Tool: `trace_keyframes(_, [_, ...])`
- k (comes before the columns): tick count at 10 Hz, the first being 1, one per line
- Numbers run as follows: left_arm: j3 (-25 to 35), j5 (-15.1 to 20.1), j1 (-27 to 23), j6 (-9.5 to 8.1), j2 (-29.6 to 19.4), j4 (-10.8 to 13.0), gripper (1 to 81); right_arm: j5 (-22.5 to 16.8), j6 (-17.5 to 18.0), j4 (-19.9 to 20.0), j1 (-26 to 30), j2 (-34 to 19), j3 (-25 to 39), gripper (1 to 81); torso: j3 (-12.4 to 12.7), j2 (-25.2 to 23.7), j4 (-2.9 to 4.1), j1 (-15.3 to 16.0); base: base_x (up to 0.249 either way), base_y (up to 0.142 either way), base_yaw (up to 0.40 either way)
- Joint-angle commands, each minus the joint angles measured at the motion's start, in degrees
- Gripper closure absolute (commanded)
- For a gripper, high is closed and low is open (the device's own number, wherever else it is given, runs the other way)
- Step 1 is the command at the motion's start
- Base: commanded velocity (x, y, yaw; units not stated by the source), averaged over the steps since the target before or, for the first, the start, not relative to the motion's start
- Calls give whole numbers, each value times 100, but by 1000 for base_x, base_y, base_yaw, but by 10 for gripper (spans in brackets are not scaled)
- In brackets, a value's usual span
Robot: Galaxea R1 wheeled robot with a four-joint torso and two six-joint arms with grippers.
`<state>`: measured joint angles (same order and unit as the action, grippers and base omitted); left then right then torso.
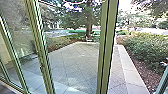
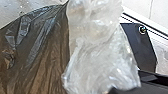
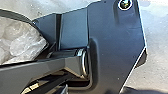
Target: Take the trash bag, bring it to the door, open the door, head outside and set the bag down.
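The trash bag [image 2: 40, 55] shows large in the left wrist view, its brown-black plastic stretched in long folds beside a crumpled, clear, whitish plastic part [image 2: 100, 50]. Whitish crumpled plastic [image 3: 18, 41] also appears in the right wrist view, beyond the robot's jointed bar. Green-framed glass panels stand ahead in the head view, with a thick door post [image 1: 107, 47] right of centre; whether this part is the door itself, I cannot tell. The black gripper finger holding the bag shows at the right of the left wrist view.
Outside lies a paved yard [image 1: 72, 60], with a pale kerb [image 1: 131, 71] along its right side. Bushes [image 1: 147, 50] grow beyond the kerb, and a tree trunk [image 1: 89, 25] rises at the back. Slanting green frames [image 1: 40, 50] stand on the left.
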<state>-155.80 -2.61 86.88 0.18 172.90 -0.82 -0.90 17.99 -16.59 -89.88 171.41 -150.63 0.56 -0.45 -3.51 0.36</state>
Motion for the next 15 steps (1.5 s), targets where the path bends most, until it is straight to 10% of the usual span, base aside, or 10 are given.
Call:
trace_keyframes(1, [-4,278,-290,43,8,38,811,-253,-15,-64,255,89,-53,10,0,0,0,0,0,0,0])
trace_keyframes(15, [23,331,-316,34,-1,108,811,-253,-15,-125,264,141,-62,10,2,-2,0,-2,0,0,-88])
